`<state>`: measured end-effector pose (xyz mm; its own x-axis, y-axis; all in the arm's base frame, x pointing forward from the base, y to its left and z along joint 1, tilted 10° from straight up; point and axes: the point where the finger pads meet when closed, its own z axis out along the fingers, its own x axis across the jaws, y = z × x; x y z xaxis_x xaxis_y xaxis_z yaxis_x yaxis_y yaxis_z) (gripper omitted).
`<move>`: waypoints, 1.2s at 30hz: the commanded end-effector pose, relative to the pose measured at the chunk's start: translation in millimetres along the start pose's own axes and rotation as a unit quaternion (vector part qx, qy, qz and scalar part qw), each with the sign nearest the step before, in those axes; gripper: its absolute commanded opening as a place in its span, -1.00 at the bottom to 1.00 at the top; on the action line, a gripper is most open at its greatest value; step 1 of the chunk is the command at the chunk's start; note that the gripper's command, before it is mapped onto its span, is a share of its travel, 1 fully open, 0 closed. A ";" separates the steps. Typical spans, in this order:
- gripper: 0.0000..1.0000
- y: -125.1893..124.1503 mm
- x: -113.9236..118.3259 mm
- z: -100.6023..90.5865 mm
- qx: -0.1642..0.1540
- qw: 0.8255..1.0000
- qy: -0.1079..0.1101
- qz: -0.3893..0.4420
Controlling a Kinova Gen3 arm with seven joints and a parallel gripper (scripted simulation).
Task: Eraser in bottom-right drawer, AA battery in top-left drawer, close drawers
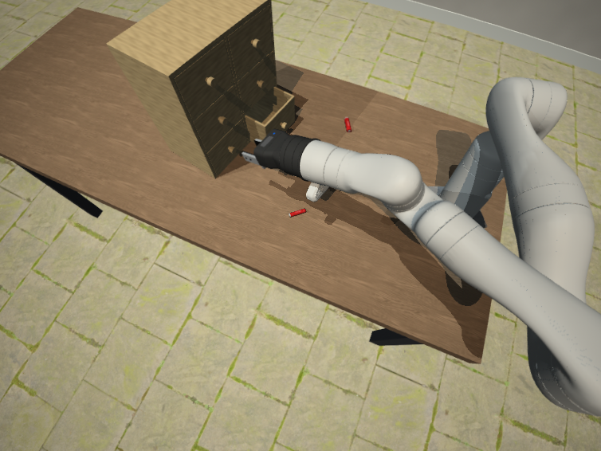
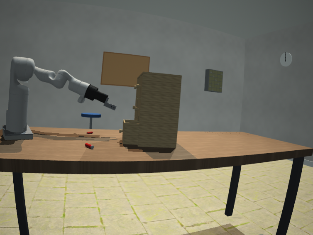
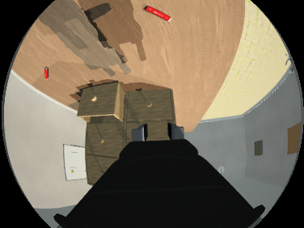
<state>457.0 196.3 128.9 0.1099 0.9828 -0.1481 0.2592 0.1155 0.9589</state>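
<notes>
The small chest [image 1: 145, 36] [image 2: 160, 111] [image 3: 105, 158] stands upright with three rows of two drawers. The bottom-row right drawer [image 1: 288, 115] [image 2: 130, 133] [image 3: 106, 103] is pulled partly out and level; its floor is hidden. The top-row left drawer [image 1: 194, 84] looks shut. My gripper [image 1: 248, 147] [image 2: 115, 108] [image 3: 157, 128] is open and empty, in front of the left column and above the open drawer's height. Two red batteries lie on the table: a thicker one [image 1: 347, 123] [image 2: 89, 145] [image 3: 46, 73] and a slimmer one [image 1: 297, 212] [image 2: 89, 132] [image 3: 158, 13]. Which is AA is unclear. The eraser is not visible.
The other drawers look shut, with knobs sticking out. The arm [image 1: 379, 177] [image 2: 59, 78] reaches across the table [image 1: 233, 228] [image 2: 214, 141] towards the chest. The table's long edge runs beyond the slimmer battery. A blue stool [image 2: 91, 115] stands behind the table.
</notes>
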 end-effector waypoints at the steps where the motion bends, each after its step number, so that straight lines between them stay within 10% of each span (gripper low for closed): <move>1: 0.50 -0.1 8.4 -3.7 0.000 1.000 0.006 0.001; 36: 0.50 -6.9 50.6 -28.5 0.000 1.000 0.006 0.001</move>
<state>435.4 242.9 121.8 0.1080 0.9829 -0.1493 0.2580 0.1174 0.9590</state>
